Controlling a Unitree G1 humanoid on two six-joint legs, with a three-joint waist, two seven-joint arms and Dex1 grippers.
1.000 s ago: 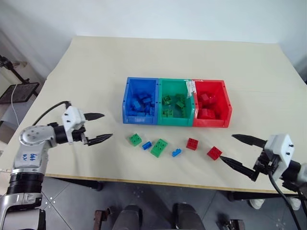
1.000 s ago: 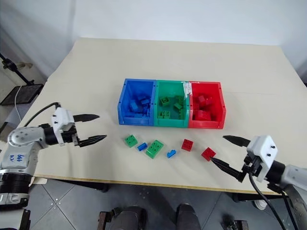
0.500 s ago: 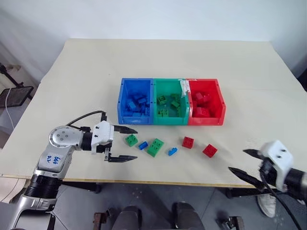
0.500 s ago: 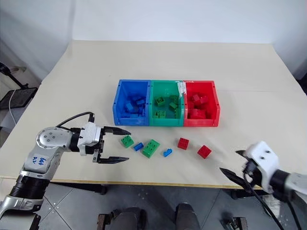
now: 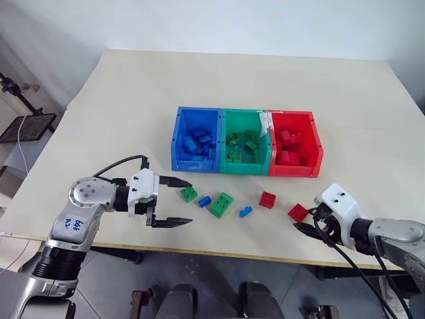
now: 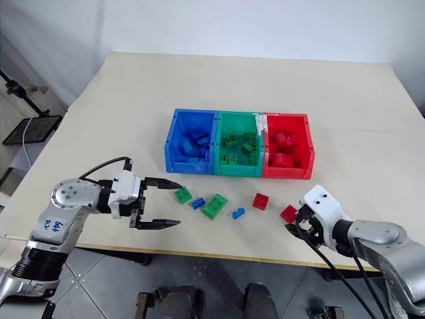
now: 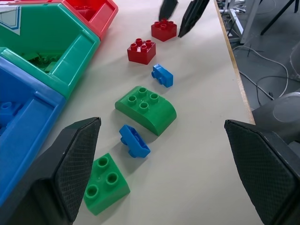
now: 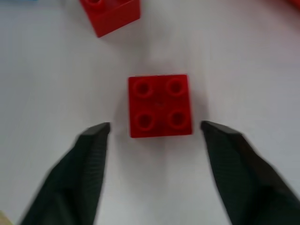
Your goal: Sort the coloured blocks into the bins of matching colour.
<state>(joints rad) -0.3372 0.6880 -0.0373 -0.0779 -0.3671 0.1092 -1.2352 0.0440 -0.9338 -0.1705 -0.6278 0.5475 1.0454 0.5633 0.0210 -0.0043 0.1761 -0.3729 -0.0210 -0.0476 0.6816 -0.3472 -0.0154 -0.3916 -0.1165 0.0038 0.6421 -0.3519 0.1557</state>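
Hands flank a row of six loose blocks on the worktop, at 6 o'clock from three bins already part filled. The right hand stands about half open, its fingers just short of a square red block at the row's 3 o'clock end and not yet touching it; the block lies in line with the gap between them. The left hand stands wide at the 9 o'clock end, one finger beside a small green block, holding nothing. Between the ends lie a blue block, a larger green block, a second blue block and a second red block. The red bin sits at 12 o'clock from the red blocks, the green bin and blue bin beside it.

The risk on the right looks plain: the fingers have not yet reached the block's sides, so a close made too early would likely clip its near corners and skid it toward the second red block. A smooth, light brick may also twist out if pinched off-centre. On the left, the wide fingers are still above and short of the blocks, and closing from here would grab nothing.
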